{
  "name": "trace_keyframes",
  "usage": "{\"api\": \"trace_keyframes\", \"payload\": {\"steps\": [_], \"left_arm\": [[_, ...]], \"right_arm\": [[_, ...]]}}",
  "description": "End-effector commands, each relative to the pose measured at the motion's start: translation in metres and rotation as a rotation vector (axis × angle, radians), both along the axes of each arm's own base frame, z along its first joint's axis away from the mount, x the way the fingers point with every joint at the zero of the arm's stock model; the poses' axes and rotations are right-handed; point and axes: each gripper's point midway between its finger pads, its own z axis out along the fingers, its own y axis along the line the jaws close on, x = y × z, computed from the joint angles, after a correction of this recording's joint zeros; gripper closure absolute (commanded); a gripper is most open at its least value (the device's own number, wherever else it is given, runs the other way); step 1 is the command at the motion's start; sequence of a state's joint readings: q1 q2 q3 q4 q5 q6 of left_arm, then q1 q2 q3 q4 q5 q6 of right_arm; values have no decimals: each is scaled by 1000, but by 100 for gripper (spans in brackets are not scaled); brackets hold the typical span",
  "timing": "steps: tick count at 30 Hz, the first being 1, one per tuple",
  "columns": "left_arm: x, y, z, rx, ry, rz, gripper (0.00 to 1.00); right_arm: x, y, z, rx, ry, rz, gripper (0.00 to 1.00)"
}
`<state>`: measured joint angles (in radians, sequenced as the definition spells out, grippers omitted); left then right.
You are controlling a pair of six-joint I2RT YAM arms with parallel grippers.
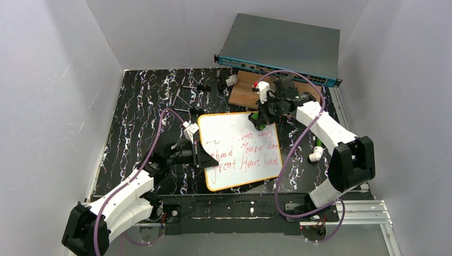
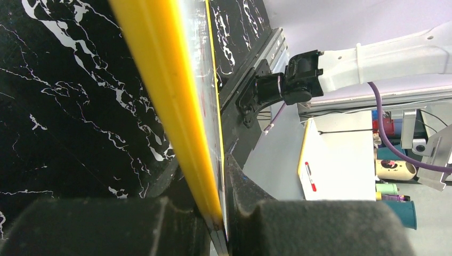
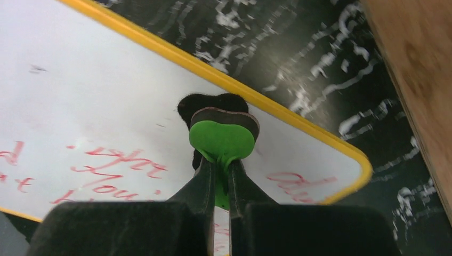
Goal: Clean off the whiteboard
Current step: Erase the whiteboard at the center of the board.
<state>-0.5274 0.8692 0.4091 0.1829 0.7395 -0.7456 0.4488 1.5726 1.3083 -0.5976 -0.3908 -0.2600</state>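
At the right gripper (image 3: 223, 169), both black fingers (image 3: 204, 178) are pressed together on the narrow stem of a green, rounded plastic eraser (image 3: 222, 140) backed with a black felt pad. The pad faces down onto the flat white whiteboard (image 3: 80, 96). Whether the felt bears on the surface or hangs just above it cannot be told from these views. Pinching the stem rather than the body leaves the whole pad free to meet the board.

At the left gripper (image 2: 221, 216), the fingers (image 2: 248, 192) are closed on the thin orange-yellow frame (image 2: 160, 80), one above the board and one below. This grip serves as a clamp, so that wiping strokes do not slide the board.

Seen from above, the whiteboard is held up above the centre of the black marbled tabletop (image 1: 144, 106). The left gripper holds it at the 9 o'clock edge, and the eraser stands near the 1 o'clock corner. Red handwriting (image 1: 245, 157) fills the board from centre towards 3 and 6 o'clock, so the erasing appears barely begun. The area near the clamp at 9 o'clock has red handwriting too.

A plain brown wooden board (image 1: 245, 90) lies at 12 o'clock, near the whiteboard. A grey, teal-fronted network switch (image 1: 282, 48) sits beyond it.
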Motion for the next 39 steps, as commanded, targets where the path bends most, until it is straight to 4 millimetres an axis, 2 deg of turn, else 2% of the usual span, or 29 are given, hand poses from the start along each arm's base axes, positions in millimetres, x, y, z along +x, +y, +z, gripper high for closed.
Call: {"api": "trace_keyframes", "payload": {"steps": [1,4,8,16,19,26,30,32,34,39], "left_arm": [[-15,-12,73,-177,-400,-192,100],[-15,-12,72,-177,-397,-193,100],[-16,-12,73,-178,-401,-193,100],[-15,-12,73,-181,-403,-192,100],[-15,-13,75,-184,-406,-192,100],[-13,-14,76,-190,-407,-191,100],[-11,-16,75,-191,-401,-193,100],[-12,-16,75,-191,-402,-194,100],[-12,-15,75,-192,-400,-190,100],[-14,-14,76,-195,-405,-189,100]], "right_arm": [[29,-51,-22,-90,-18,-169,99],[36,-67,-27,-113,-18,-219,99],[40,-79,-35,-134,-10,-253,99],[32,-84,-50,-159,18,-256,99],[20,-74,-50,-109,56,-203,99],[-26,-19,-20,121,147,47,99],[-32,-11,-1,180,139,89,99],[-30,-14,-1,167,120,72,99],[-20,-23,-6,123,78,21,99],[14,-65,-26,14,34,-180,99]]}}
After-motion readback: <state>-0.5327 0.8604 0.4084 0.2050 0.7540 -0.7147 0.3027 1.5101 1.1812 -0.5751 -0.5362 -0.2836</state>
